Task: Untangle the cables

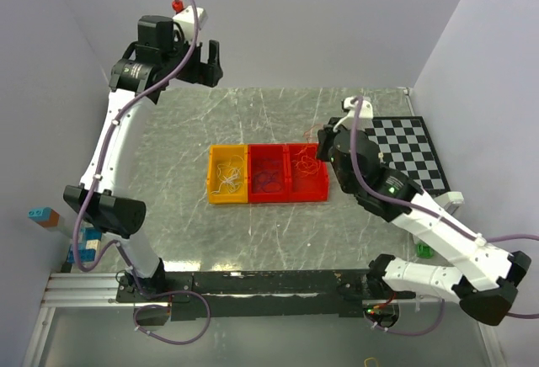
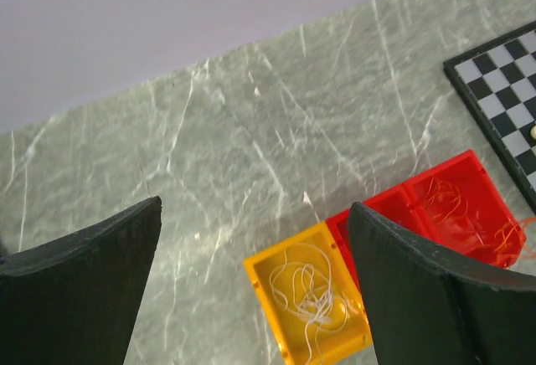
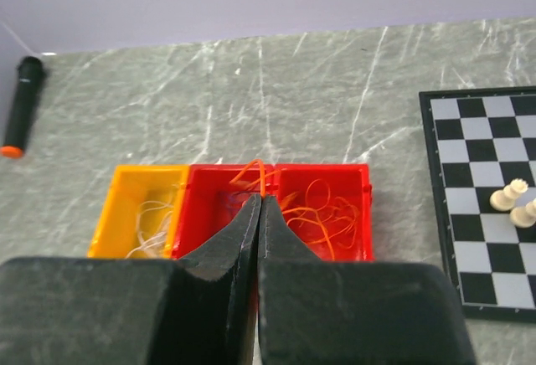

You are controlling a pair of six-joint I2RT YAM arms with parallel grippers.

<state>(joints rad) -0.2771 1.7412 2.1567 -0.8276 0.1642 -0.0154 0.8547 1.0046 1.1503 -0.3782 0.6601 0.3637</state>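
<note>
The cables (image 1: 307, 165) are found sorted by colour into three small trays set in a row on the table (image 1: 168, 224). A white cable (image 2: 311, 296) is laid in the yellow tray (image 1: 211, 173), a dark purple-blue cable (image 1: 269, 178) in the middle red tray (image 1: 269, 199), and an orange cable (image 3: 322, 214) in the right red tray (image 3: 366, 214). This placing is judged deliberate: each colour is kept in its own tray so that the strands cannot knot together again.

One loop of the orange cable is raised above the tray walls, directly at the tips of the right gripper (image 3: 258, 202). Its fingers are pressed fully together, and the loop appears to be pinched between them, though the contact itself is hidden. It is judged to be held up so that the last strand can be drawn clear and laid in its tray.

The left gripper (image 1: 206, 66) is held high over the far left of the table, well apart from every cable, with its jaws spread wide and nothing between them; it seems to be parked out of the way.

A chessboard (image 1: 413, 152) is seen just beside the trays on the right
</note>
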